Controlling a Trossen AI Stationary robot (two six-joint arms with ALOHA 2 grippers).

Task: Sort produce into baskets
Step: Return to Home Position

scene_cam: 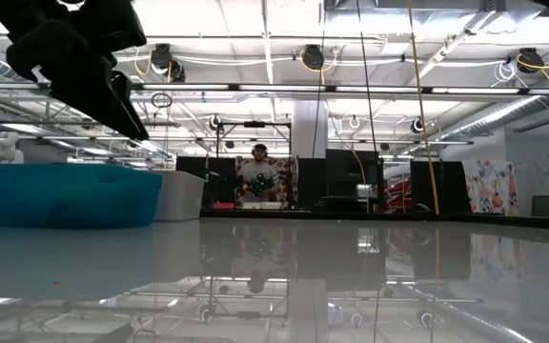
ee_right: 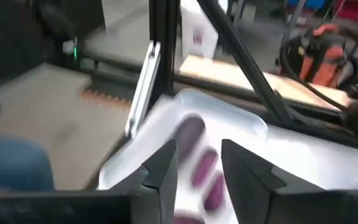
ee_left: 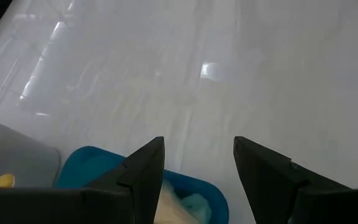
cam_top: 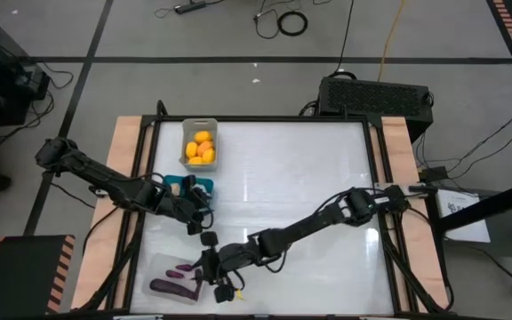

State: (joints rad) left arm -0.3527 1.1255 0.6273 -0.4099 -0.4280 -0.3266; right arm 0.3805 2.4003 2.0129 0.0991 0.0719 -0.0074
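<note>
white table [cam_top: 283, 178], right end effector [ee_right: 197, 147] released by clear bin [ee_right: 232, 113], left end effector [ee_left: 197, 142] released by teal bin [ee_left: 86, 163].

The right hand [ee_right: 196, 152], fingers apart, hovers above the clear bin [ee_right: 244, 119] holding purple eggplants [ee_right: 189, 132].

Teal bin [cam_top: 185, 181] under my left gripper [ee_left: 197, 142], fingers apart. Grey bin [cam_top: 200, 124] just on far side of teal bin: wall that way. Clear bin [cam_top: 163, 267] well to near side of teal bin, my right gripper [ee_right: 197, 146] above it, fingers apart. My right arm [cam_top: 318, 218] slants across table right of teal bin, barring passage there. Table [cam_top: 300, 169] right of teal bin, far half: bare, free passage.
</note>
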